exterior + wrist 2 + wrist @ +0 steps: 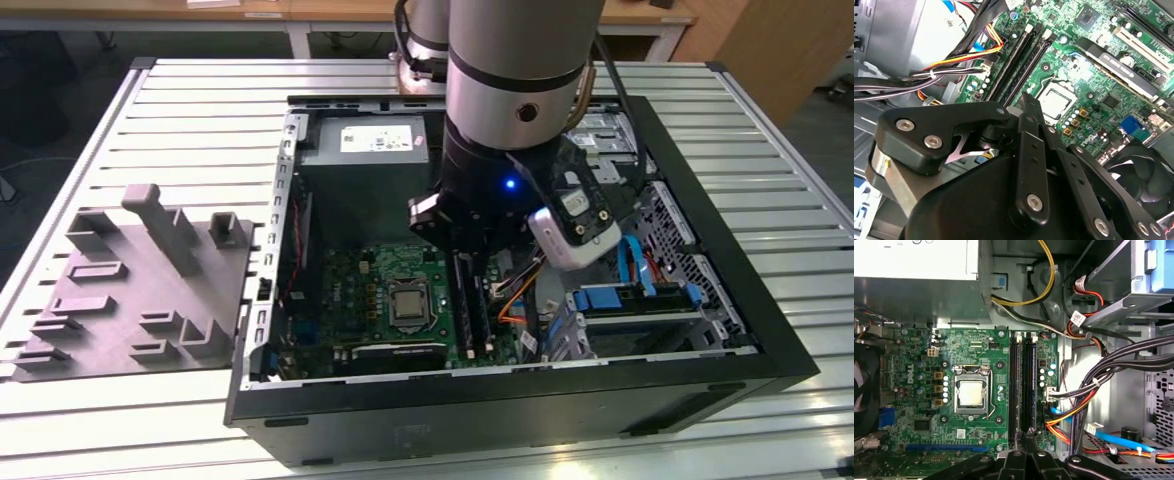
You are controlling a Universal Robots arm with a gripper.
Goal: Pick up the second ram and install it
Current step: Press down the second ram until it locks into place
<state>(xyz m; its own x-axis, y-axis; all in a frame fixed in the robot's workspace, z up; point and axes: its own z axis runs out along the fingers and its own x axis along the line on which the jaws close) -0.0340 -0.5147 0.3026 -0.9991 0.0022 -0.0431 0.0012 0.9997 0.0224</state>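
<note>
End effector [1026,447], fingers together, sits over two seated RAM sticks [1022,385] on the motherboard [919,355]; labels unreadable.

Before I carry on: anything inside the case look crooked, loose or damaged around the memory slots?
Nothing stands out. The two long black memory slots run straight and parallel beside the silver processor socket on the green motherboard. The bundled cables lie off to the side of the slots. The black gripper sits at the slots' end.
</note>
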